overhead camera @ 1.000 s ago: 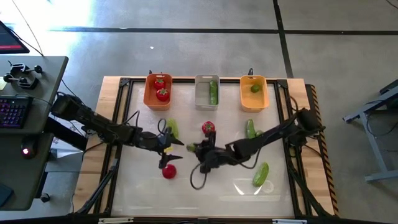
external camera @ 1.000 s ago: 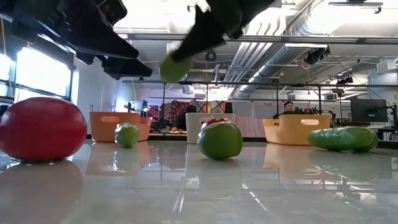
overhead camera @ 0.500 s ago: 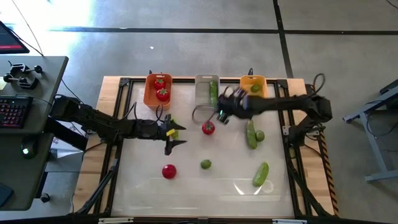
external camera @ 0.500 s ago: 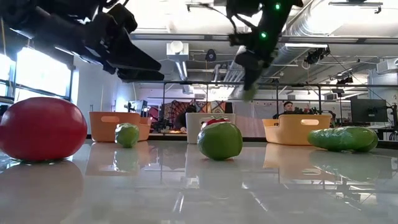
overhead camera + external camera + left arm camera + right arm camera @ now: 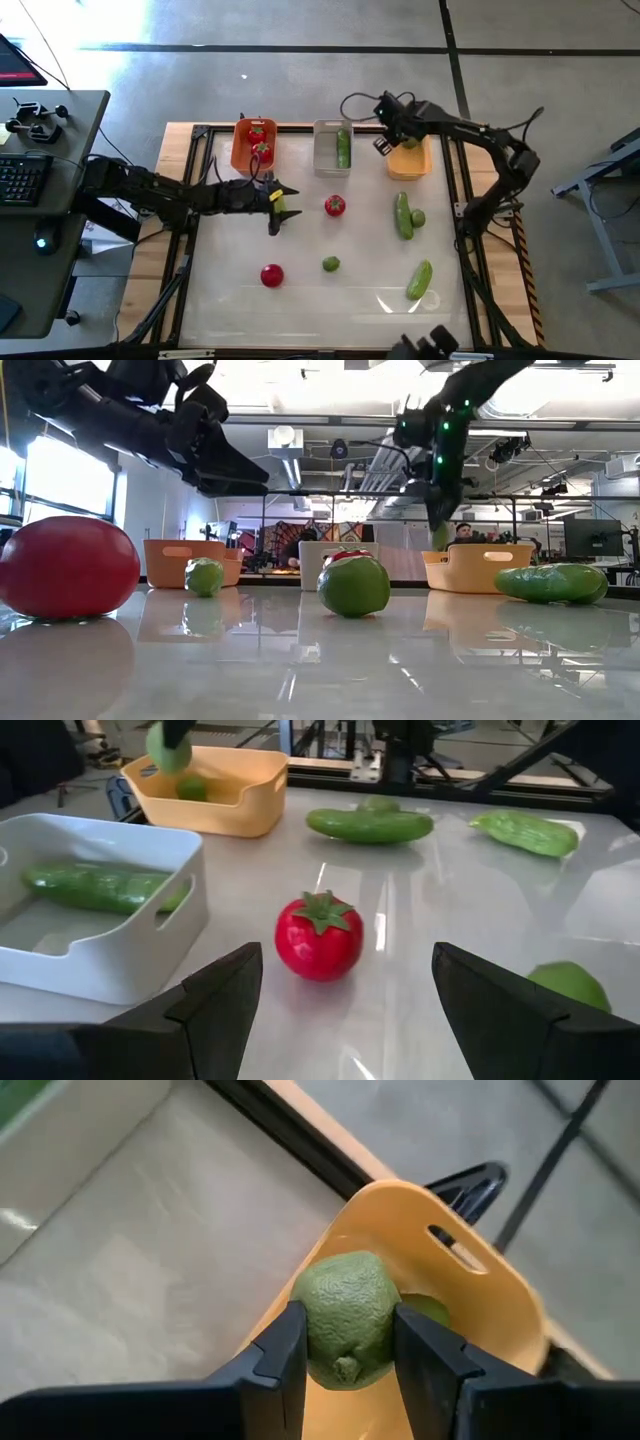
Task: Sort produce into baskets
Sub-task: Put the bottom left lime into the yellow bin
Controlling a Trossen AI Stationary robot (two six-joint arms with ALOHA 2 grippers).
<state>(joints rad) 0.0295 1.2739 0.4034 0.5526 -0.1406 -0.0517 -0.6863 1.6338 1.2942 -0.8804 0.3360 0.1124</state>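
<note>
right gripper [image 5: 345, 1352]: clamping a lime [image 5: 346, 1318] between both fingers [image 5: 275, 1355], hanging over the yellow-orange basket [image 5: 470, 1295]. In the high view it is sitting at that basket's left edge, at the far side of the table [image 5: 330, 300].
held lime: gripped on both sides, raised clear of the basket floor; a second lime [image 5: 428, 1309] is lying inside the basket just behind it.
left gripper [image 5: 345, 982]: fingers spread wide, gripping nothing, pointing at a tomato [image 5: 319, 935] that is standing on the table just ahead of it. In the high view it is hovering left of centre, near the front of the orange-red basket [image 5: 240, 157].
orange-red basket: sitting far left in the row, holding two tomatoes [image 5: 257, 132].
pale grey basket [image 5: 325, 160]: sitting in the middle, holding one cucumber [image 5: 343, 148] lying lengthwise.
yellow-orange basket, high view [image 5: 410, 163]: sitting far right in the row, partly covered by the right gripper.
loose on table: tomato near centre [image 5: 334, 206]; second tomato [image 5: 271, 275] nearer the front left; a lime [image 5: 330, 264] near the front centre; a cucumber [image 5: 403, 214] lying right of centre with a lime [image 5: 418, 217] touching or just beside it; another cucumber [image 5: 419, 279] lying tilted at front right.
something green at the left gripper's tip in the high view: cannot tell what it is.
</note>
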